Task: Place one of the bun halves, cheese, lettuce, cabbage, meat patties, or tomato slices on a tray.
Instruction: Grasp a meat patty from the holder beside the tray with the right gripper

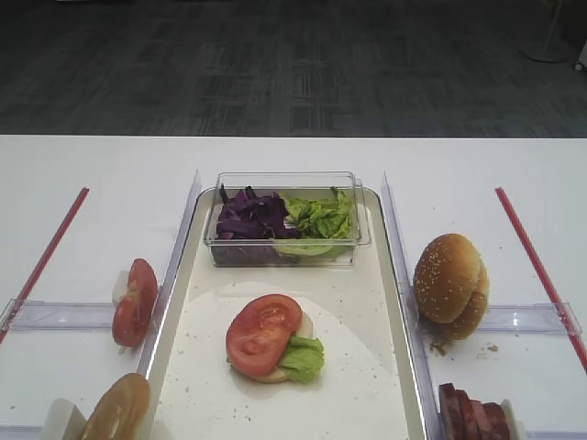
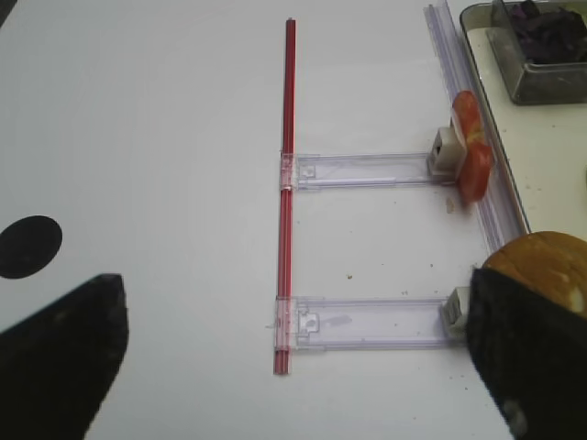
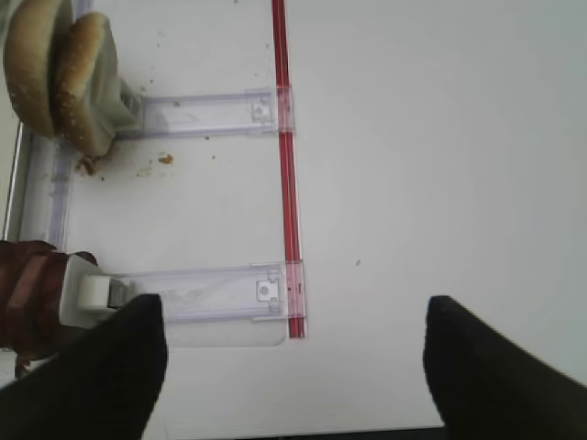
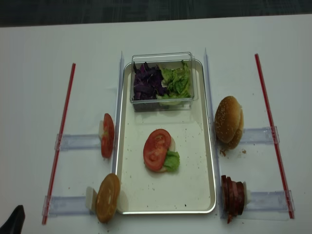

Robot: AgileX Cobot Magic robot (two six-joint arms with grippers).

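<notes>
- My two high views face the tray (image 1: 174, 302) from the front, one angled, one steeper.
- Wrist views look down close; each shares one red strip (image 3: 286, 183) with them.

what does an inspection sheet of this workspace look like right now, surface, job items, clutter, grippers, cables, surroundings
surface: white table, red strips and clear rails either side
tray: holds a stack of tomato slice over lettuce piece; crumbs scattered
clear box: on the tray's far end, cabbage beside lettuce
bun halves: on edge, right of tray
meat patties: near right
tomato slices: left of tray
clutter: crumbs under the buns
left gripper: open, empty
right gripper: open, empty
cables: nothing seen
surroundings: dark carpet
</notes>
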